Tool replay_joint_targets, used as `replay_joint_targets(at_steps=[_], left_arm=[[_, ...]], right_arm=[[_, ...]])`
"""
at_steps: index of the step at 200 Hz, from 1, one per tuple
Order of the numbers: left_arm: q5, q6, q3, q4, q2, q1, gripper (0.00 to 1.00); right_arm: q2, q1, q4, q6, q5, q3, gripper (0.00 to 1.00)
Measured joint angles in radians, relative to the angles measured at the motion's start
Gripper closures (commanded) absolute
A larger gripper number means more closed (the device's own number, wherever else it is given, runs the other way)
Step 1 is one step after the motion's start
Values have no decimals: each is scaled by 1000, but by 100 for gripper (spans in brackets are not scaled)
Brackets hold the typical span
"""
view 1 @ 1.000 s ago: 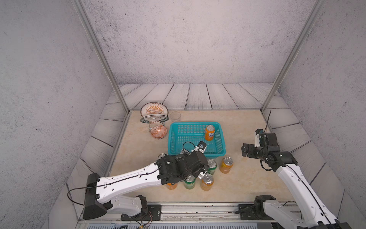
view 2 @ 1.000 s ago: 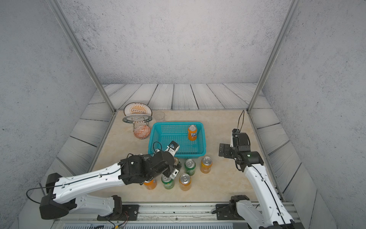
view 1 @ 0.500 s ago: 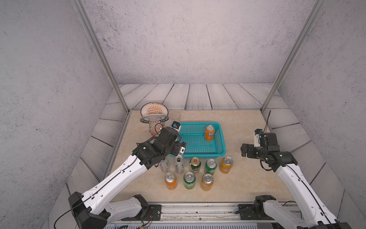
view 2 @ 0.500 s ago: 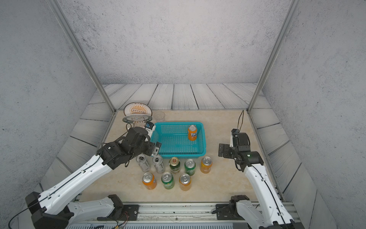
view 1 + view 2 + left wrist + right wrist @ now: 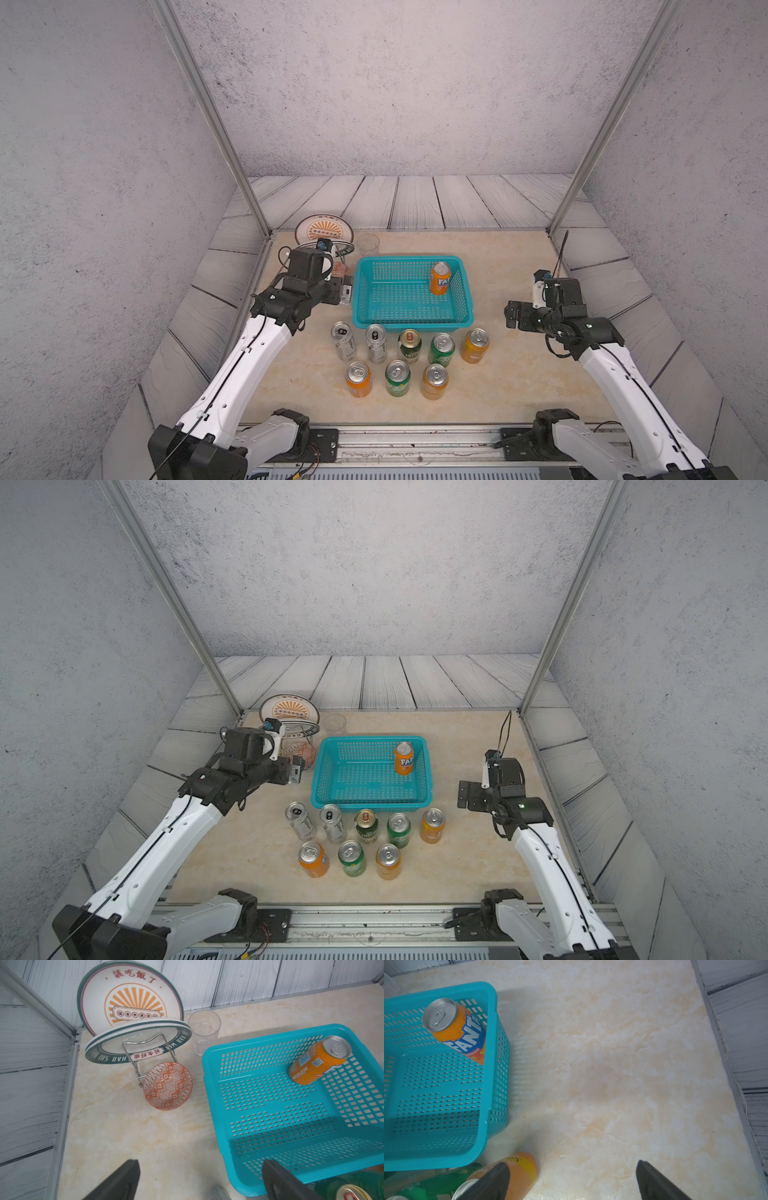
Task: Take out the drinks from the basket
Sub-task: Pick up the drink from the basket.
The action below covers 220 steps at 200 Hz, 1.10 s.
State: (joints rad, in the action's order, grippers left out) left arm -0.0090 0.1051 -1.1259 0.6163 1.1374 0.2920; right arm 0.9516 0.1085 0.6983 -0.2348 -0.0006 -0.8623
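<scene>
While left hand (image 5: 345,291) and right hand (image 5: 512,316) gape, orange can (image 5: 439,279) stands upright in basket (image 5: 411,323).

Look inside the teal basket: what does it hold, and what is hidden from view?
One orange can stands near the far right corner of the basket; the remaining mesh floor is bare. Only the floor beneath the can is covered.

Bright, diffuse, even light; faint soft shadow beside the basket (image 5: 492,1001); top views sharp, bowed toward frame edges.

Basket (image 5: 411,321) open above — orange can (image 5: 439,278) stands in far-right corner.
</scene>
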Motion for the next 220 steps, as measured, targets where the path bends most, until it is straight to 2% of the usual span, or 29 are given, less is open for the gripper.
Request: replay_joint_targets(at_steps=[49,101,155,220], left_arm=[[97,19,60,-44,-29,-115,1],[148,36,65,-76,-51,-159,1],[198,54,79,-91,-50,-192,1],[245,65,82,-98,-50,-217,1]], right_arm=[[0,0,-18,-4,-55,0,1],[101,3,-67,-42,-174,-44,1],[336,97,-83,-39,-175,-282,1],[658,279,-44,13,-47,-608,0]])
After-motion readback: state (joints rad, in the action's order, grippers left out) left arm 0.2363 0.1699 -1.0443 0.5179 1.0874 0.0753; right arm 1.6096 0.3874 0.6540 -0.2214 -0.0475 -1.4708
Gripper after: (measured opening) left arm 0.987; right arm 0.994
